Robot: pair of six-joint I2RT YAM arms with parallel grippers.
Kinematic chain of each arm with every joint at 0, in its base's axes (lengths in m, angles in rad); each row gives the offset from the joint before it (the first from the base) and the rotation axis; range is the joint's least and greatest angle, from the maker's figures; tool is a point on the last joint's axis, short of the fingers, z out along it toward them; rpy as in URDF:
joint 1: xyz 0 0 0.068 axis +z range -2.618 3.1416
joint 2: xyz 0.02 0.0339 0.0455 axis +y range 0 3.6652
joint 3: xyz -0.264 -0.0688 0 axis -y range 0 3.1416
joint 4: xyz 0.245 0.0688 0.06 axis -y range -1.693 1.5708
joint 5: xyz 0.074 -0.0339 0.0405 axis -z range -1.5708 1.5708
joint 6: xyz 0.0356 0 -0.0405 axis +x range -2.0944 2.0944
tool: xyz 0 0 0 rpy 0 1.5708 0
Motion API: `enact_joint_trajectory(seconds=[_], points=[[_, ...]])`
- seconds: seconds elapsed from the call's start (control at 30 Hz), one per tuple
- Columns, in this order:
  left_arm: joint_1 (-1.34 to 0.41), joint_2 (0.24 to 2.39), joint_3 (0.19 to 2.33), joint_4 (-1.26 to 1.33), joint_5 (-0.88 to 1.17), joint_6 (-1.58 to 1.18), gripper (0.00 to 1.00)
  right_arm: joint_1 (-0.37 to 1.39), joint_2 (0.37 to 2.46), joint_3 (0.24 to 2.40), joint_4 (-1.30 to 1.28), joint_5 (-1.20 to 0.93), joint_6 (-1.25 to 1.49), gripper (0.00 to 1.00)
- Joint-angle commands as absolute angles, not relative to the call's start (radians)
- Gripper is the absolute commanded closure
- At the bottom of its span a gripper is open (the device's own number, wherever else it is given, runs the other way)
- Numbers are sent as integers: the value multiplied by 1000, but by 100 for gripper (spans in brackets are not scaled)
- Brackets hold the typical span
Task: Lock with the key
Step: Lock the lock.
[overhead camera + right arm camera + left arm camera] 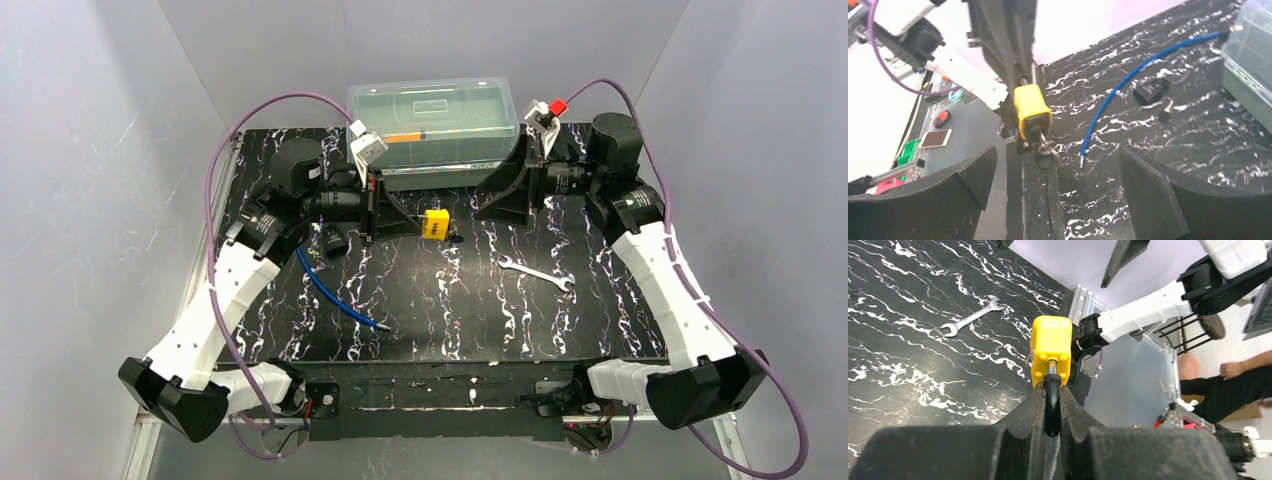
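Observation:
A small yellow padlock point(434, 224) hangs in the air over the middle of the table. My left gripper point(1051, 390) is shut on its black shackle point(1051, 405), and the yellow body point(1050, 347) sticks out past the fingertips. In the right wrist view the key point(1047, 148), a little silvery bunch on a ring, sits in the underside of the padlock point(1032, 109) and dangles. My right gripper point(1058, 170) faces the padlock from the right, just short of the key. It is open wide, with nothing between its fingers point(968, 180). Seen from above, the right gripper point(492, 205) is close to the padlock.
A silver wrench point(537, 273) lies on the black marbled table point(620, 320), right of centre. A blue cable point(335, 288) lies at the left, with a small black block point(333, 240) near it. A clear plastic box point(435, 130) stands at the back edge.

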State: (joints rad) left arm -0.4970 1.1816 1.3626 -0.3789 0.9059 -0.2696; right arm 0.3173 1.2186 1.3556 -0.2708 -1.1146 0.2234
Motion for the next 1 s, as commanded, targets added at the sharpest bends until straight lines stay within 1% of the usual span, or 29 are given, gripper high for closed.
enact_joint_trajectory(seconds=[0.0, 0.23, 0.53, 0.63, 0.8, 0.87, 0.97], points=[[-480, 1132, 1333, -244, 1020, -405, 100, 370, 1209, 1348, -77, -1181, 338, 2], [-468, 1105, 1260, -136, 1015, -492, 100, 439, 1213, 1277, 44, -1199, 396, 2], [-464, 1119, 1232, -44, 1028, -569, 100, 537, 1252, 1250, 82, -1186, 390, 2], [-460, 1123, 1228, -16, 1026, -597, 100, 578, 1271, 1246, 94, -1178, 393, 7], [-445, 1122, 1206, 34, 1025, -634, 100, 593, 1292, 1236, 142, -1162, 445, 26], [-438, 1118, 1190, 52, 1023, -651, 100, 593, 1298, 1237, 159, -1144, 474, 29], [-430, 1115, 1179, 60, 1021, -661, 100, 592, 1302, 1228, 218, -1129, 536, 31]])
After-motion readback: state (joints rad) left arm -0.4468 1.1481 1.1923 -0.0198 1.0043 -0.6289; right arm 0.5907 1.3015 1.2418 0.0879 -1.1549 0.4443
